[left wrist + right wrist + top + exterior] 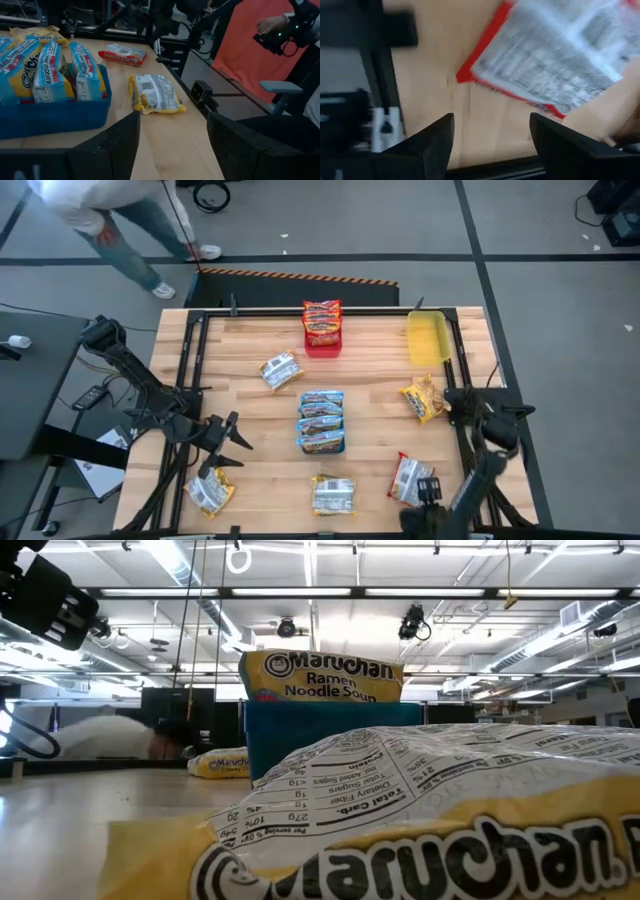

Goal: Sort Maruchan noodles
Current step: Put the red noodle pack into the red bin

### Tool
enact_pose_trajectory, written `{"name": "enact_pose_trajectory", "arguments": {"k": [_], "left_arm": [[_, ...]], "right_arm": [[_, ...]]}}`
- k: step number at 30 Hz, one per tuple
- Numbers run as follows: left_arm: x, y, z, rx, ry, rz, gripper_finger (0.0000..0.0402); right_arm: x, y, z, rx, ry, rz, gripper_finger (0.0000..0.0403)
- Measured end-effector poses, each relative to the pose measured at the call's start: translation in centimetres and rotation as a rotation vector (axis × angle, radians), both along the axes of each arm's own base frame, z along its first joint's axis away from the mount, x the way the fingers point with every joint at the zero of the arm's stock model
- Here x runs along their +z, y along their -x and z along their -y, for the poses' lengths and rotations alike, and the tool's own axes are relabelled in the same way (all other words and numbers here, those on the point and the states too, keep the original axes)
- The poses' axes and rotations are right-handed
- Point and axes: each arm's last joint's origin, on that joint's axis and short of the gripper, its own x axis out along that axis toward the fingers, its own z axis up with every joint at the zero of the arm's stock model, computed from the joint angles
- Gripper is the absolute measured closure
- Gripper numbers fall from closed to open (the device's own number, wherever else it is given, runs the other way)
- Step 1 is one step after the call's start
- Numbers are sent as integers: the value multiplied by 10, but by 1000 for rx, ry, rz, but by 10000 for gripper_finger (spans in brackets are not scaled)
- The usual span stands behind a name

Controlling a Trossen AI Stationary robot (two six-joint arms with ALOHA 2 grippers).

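Pale wooden plank surface (370,405) fills centre frame; red plastic tray (322,345) upper centre, yellow plastic tray (427,340) upper right, blue plastic tray (321,448) at centre

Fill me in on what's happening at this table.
A two-armed robot is sorting Maruchan ramen packets by colour into trays. The blue tray and the red tray hold packets; the yellow tray looks empty. The right gripper hovers open over a red packet near the front edge. The left gripper, also open and empty, sits beside the blue tray. Several yellow packets lie loose.
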Motion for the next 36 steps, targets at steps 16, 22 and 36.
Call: {"name": "enact_pose_trajectory", "arguments": {"k": [16, 22, 36], "left_arm": [[0, 0, 0, -1, 34, -16, 169], [3, -1, -1, 43, 33, 18, 169], [21, -12, 26, -25, -11, 109, 169]], "right_arm": [[-69, 13, -7, 170, 352, 38, 205], [-61, -13, 4, 49, 390, 265, 370], [69, -44, 45, -214, 64, 615, 399]]}}
